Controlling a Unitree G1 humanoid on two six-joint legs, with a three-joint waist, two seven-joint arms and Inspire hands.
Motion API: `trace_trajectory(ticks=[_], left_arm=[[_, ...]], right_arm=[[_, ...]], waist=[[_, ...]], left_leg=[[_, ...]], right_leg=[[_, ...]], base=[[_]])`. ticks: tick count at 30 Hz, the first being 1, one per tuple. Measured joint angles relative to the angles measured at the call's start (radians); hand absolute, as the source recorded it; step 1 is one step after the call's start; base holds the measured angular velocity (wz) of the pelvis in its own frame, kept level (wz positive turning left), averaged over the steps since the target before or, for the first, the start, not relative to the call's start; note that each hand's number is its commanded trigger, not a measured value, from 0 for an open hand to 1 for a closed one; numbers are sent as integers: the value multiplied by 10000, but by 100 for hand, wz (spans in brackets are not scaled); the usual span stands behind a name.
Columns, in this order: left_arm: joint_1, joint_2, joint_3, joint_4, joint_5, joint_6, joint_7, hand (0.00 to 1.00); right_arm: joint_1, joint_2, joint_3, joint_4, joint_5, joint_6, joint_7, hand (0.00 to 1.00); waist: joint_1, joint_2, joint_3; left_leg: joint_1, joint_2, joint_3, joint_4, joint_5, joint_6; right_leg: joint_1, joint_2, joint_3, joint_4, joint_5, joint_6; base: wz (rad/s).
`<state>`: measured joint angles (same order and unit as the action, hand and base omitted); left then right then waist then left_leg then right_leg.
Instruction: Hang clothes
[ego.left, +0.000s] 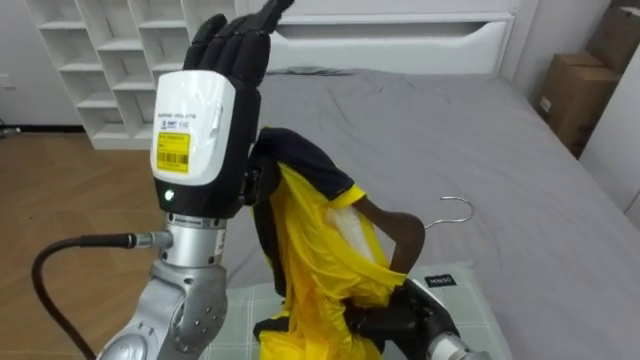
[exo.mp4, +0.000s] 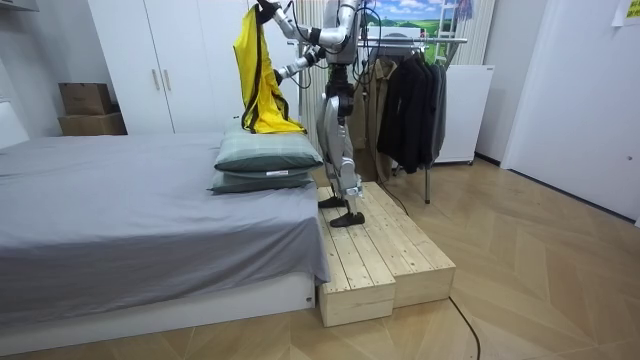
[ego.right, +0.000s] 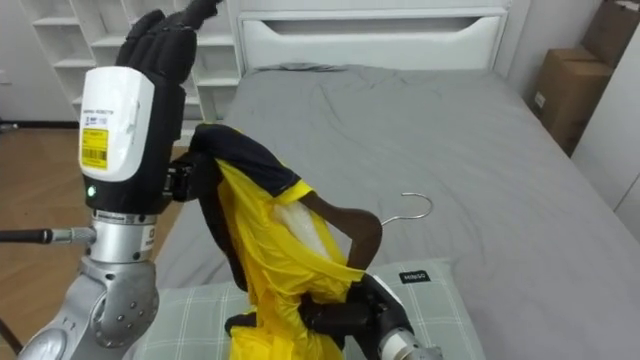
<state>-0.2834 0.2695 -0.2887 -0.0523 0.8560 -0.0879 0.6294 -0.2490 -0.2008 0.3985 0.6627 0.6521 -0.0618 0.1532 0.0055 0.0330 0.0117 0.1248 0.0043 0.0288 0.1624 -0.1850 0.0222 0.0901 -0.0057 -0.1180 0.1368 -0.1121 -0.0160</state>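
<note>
A yellow shirt with dark trim hangs in the air over the foot of the bed. My left hand is raised high with its back to me, and the shirt's dark collar hangs from its palm side. A brown wooden hanger with a metal hook sticks half out of the shirt's neck. Below it my right hand is curled round the hanger's lower end and the bunched cloth. In the room view I stand on a wooden platform beside the bed, holding the shirt up.
Green checked pillows lie under the shirt on the grey bed. A white shelf unit stands far left, cardboard boxes far right. A clothes rack with dark garments stands behind me.
</note>
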Motion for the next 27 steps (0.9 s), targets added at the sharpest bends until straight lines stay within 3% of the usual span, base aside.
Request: trace_trajectory(ticks=[12, 16, 19, 22, 27], left_arm=[[5, -6, 35, 364, -30, -110, -78, 0], [337, 132, 41, 455, -402, -359, -138, 0], [478, 542, 66, 707, -918, -439, -154, 0], [483, 637, 273, 932, -1575, -437, -179, 0], [482, 651, 568, 1173, -1774, -413, -223, 0]], right_arm=[[44, -125, -780, -147, -853, -1, -337, 100], [44, -669, -1141, -618, -2041, -1, -319, 100], [34, -1278, -1197, -1029, -2498, 0, -349, 100], [-54, -1496, -1559, -1398, -2633, 5, -498, 100], [-242, -1552, -2249, -1394, -2605, 327, -714, 100]], waist=[[-48, 12, -4], [-52, 4, -4], [-7, -29, -9], [-33, -143, -19], [-88, -469, -147]], left_leg=[[121, 18, -18, -4, 0, 0], [90, 1, 17, -48, -2, 3], [113, -1, 193, -77, -1, 5], [65, 7, 248, -56, 2, 4], [72, 27, 260, -32, 3, 4]], right_leg=[[122, -34, -17, -5, 1, 0], [22, -47, 24, 73, -9, 21], [-92, -7, 194, 183, -9, 20], [-166, -15, 249, 201, -9, 18], [-165, -58, 196, 210, -7, 14]], base=[[0], [-3], [-15], [-8], [0]])
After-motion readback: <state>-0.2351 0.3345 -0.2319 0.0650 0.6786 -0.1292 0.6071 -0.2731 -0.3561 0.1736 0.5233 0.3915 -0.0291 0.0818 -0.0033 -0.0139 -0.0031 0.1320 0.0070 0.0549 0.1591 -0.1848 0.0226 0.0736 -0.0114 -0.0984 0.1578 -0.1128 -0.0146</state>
